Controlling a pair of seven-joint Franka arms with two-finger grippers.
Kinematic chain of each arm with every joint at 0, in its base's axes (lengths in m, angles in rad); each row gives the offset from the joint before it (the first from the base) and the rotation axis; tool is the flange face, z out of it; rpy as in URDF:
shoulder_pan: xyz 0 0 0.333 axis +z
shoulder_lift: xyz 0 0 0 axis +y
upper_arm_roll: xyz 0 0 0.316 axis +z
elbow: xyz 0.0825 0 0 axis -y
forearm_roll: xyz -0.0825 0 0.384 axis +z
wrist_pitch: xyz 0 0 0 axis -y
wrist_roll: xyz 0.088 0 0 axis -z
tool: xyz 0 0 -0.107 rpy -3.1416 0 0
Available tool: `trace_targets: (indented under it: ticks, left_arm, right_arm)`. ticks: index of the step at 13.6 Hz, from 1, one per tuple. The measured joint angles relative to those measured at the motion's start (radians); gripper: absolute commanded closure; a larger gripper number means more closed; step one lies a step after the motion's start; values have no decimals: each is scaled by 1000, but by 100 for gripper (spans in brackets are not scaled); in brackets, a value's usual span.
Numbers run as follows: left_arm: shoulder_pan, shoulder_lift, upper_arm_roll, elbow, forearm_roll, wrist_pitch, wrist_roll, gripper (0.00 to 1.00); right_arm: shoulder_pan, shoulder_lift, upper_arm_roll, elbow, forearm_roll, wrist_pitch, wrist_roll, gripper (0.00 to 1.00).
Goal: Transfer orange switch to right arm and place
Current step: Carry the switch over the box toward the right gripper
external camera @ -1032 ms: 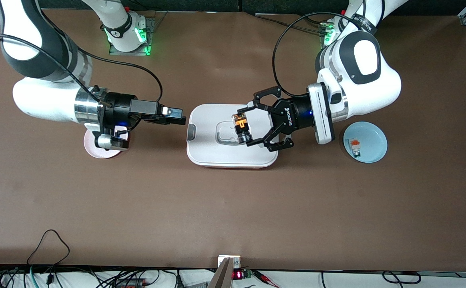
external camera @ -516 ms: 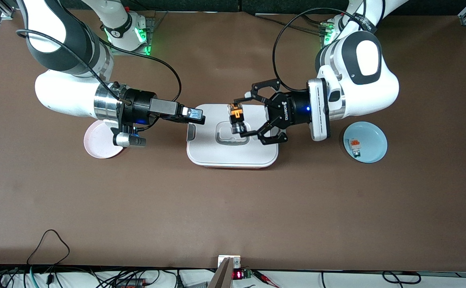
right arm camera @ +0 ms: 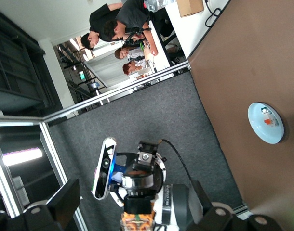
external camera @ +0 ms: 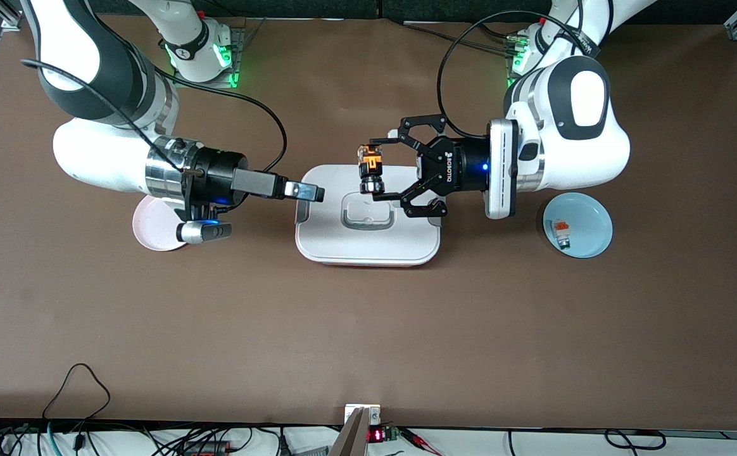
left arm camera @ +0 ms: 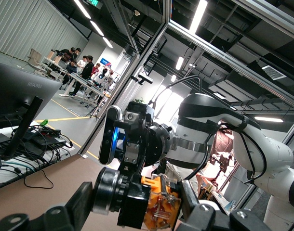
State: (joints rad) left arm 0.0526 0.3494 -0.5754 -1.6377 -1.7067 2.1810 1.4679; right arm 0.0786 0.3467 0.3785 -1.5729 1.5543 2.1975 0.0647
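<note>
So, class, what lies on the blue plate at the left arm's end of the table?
On the blue plate lies one small part with a pale body and an orange top. Nothing else shows on it. Its underside is covered.

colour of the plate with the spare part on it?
Pale blue plate; clearest in the front view.

A: What is cut off or hidden?

B: In the left wrist view the picture's lower edge cuts the orange switch point(left arm camera: 159, 209); in the right wrist view only its top point(right arm camera: 137, 222) shows. The right arm covers part of the pink plate point(external camera: 153, 229).

A: Anything too small?

B: The part on the blue plate point(external camera: 579, 223): white with orange, no more can be told. The red thing under the white lidded box point(external camera: 368, 244) shows only as a sliver.
</note>
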Motion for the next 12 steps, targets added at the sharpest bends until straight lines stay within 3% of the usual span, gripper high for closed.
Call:
trace_targets:
  ticks: [12]
  left_arm:
    - [2,9,1,0,-20,-1,45,100]
  right_arm:
    - [62,10,34,3,5,50,108,0]
